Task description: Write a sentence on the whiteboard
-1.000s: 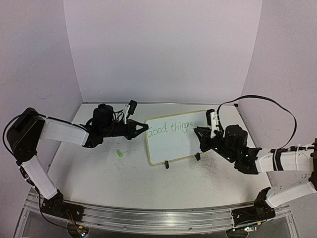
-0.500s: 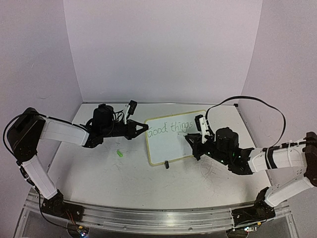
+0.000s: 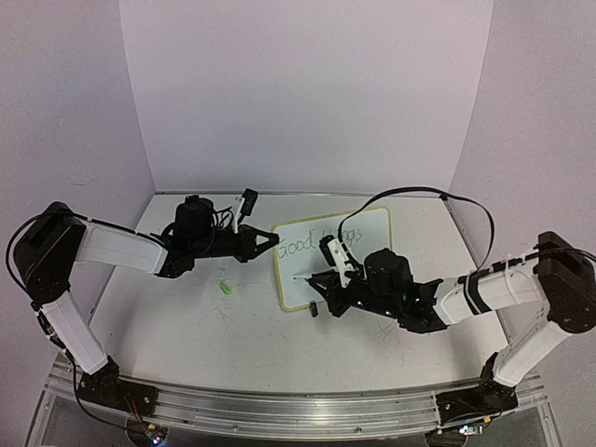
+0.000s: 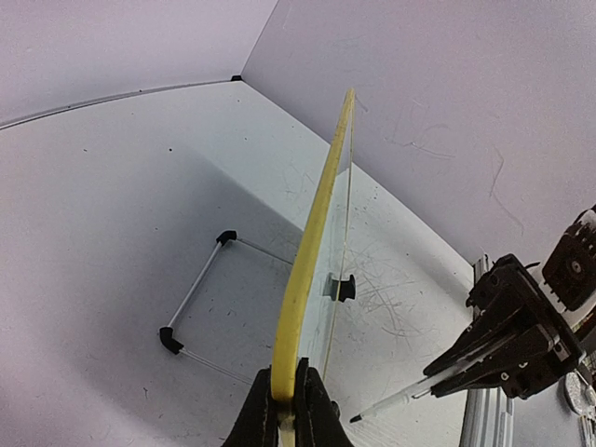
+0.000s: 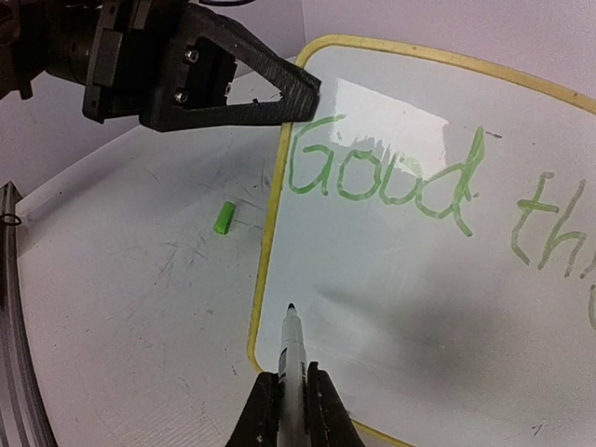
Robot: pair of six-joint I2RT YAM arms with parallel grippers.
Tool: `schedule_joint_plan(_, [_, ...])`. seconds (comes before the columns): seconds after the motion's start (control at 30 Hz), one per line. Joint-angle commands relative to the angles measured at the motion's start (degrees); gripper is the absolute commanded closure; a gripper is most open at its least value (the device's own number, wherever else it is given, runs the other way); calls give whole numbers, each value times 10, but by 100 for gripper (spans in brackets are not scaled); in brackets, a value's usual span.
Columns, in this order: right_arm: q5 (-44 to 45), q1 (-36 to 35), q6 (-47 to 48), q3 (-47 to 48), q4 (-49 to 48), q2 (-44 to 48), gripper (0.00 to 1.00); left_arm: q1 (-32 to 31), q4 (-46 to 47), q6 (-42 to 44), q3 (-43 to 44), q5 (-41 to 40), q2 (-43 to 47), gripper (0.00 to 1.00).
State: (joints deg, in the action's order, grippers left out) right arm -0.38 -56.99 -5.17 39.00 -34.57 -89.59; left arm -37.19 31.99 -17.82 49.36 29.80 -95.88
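Observation:
The whiteboard [image 3: 300, 268] stands tilted on the table, and its pale yellow rim [image 4: 312, 251] runs edge-on through the left wrist view. Green lettering, the sentence [image 3: 304, 244], reads "Good things" along the top, with "Good" [image 5: 382, 177] large in the right wrist view. My left gripper [image 3: 272, 237] is shut on the board's left edge [image 4: 287, 396]. My right gripper [image 3: 324, 279] is shut on a white marker [image 5: 291, 354]. Its dark tip points at the board's lower left corner, just below "Good". I cannot tell whether the tip touches the board.
A small green cap [image 3: 224, 290] lies on the scratched tabletop left of the board, also in the right wrist view [image 5: 223, 218]. A black clip foot [image 3: 314, 310] sits at the board's lower edge. A thin wire stand [image 4: 196, 291] lies behind it.
My right arm has swept left across the board, from its right edge to the lower left corner, carrying the marker. The left arm and the board have not moved.

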Motion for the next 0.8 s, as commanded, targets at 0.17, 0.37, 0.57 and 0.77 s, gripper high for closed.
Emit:
schedule_joint_plan(0.17, [92, -16, -18, 70, 4, -59, 100, 2, 2, 24, 19, -27, -8, 100])
schedule_joint_plan(0.37, [91, -17, -21, 52, -9, -52, 100, 2, 1, 29, 18, -28, -8, 100])
schedule_joint_plan(0.57, [94, -17, -23, 56, -9, -63, 100, 2, 1, 30, 18, -28, -8, 100])
schedule_joint_plan(0.77, [90, -17, -21, 68, -8, -72, 100, 2, 2, 30, 18, -28, -8, 100])
